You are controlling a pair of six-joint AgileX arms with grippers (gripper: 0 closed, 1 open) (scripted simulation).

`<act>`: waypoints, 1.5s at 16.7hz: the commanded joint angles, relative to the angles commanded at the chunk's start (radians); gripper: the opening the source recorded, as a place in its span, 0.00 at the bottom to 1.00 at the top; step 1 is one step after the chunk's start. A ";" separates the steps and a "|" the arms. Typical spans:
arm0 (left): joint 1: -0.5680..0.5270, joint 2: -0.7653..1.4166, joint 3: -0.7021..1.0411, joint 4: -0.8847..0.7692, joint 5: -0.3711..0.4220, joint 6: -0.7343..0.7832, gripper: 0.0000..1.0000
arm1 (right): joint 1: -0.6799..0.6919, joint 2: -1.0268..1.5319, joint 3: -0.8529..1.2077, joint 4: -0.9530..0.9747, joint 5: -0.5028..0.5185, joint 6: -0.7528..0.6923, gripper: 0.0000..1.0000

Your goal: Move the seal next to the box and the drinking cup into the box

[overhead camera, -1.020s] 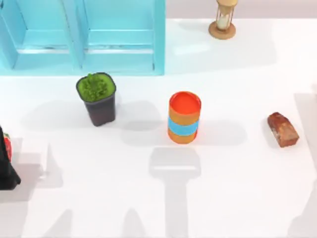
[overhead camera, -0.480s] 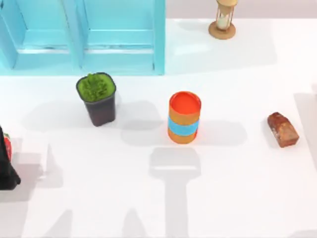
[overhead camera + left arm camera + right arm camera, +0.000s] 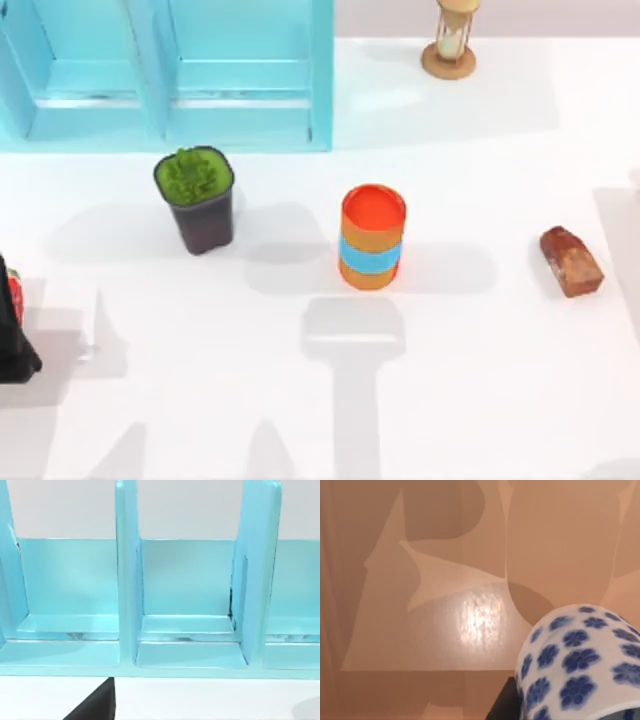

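the small reddish-brown mottled stone seal point(image 3: 571, 261) lies at the right of the frame on the white counter point(image 3: 480, 380), long axis slanting toward lower right. the white blue-flowered porcelain drinking cup point(image 3: 580, 665) sits close under the right wrist; i cannot tell either gripper's state. the turquoise box point(image 3: 170, 75) is upper left.

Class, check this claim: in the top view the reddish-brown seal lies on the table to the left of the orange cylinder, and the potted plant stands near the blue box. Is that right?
Not quite. The seal lies to the right of the orange cylinder, not its left, as the top view shows. The rest holds: the potted plant stands near the blue box.
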 joint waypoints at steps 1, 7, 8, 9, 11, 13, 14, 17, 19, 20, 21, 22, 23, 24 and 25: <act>0.000 0.000 0.000 0.000 0.000 0.000 1.00 | 0.000 0.000 0.000 0.000 0.000 0.000 0.23; 0.000 0.000 0.000 0.000 0.000 0.000 1.00 | 0.000 0.000 0.000 0.000 0.000 0.000 0.68; 0.000 0.000 0.000 0.000 0.000 0.000 1.00 | 0.000 0.000 0.000 0.000 0.000 0.000 0.75; 0.000 0.000 0.000 0.000 0.000 0.000 1.00 | 0.000 0.000 0.000 0.000 0.000 0.000 0.83; 0.000 0.000 0.000 0.000 0.000 0.000 1.00 | 0.000 0.000 0.000 0.000 0.000 0.000 0.98; 0.000 0.000 0.000 0.000 0.000 0.000 1.00 | 0.000 0.000 0.000 0.000 0.000 0.000 1.00; 0.000 0.000 0.000 0.000 0.000 0.000 1.00 | 0.000 0.000 0.000 0.000 0.000 0.000 1.00; 0.000 0.000 0.000 0.000 0.000 0.000 1.00 | 0.000 0.000 0.000 0.000 0.000 0.000 1.00; 0.000 0.000 0.000 0.000 0.000 0.000 1.00 | 0.000 0.000 0.000 0.000 0.000 0.000 1.00; 0.000 0.000 0.000 0.000 0.000 0.000 1.00 | -0.001 -0.001 0.000 0.000 0.000 0.000 1.00; 0.000 0.000 0.000 0.000 0.000 0.000 1.00 | 0.000 -0.001 0.002 -0.002 0.000 0.000 1.00; 0.000 0.000 0.000 0.000 0.000 0.000 1.00 | 0.001 -0.005 0.012 -0.014 0.000 -0.001 1.00; 0.000 0.000 0.000 0.000 0.000 0.000 1.00 | 0.002 -0.011 0.028 -0.034 0.001 -0.001 1.00; 0.000 0.000 0.000 0.000 0.000 0.000 1.00 | 0.004 -0.019 0.049 -0.063 0.003 -0.002 1.00; 0.000 0.000 0.000 0.000 0.000 0.000 1.00 | 0.005 -0.028 0.073 -0.097 0.006 -0.001 1.00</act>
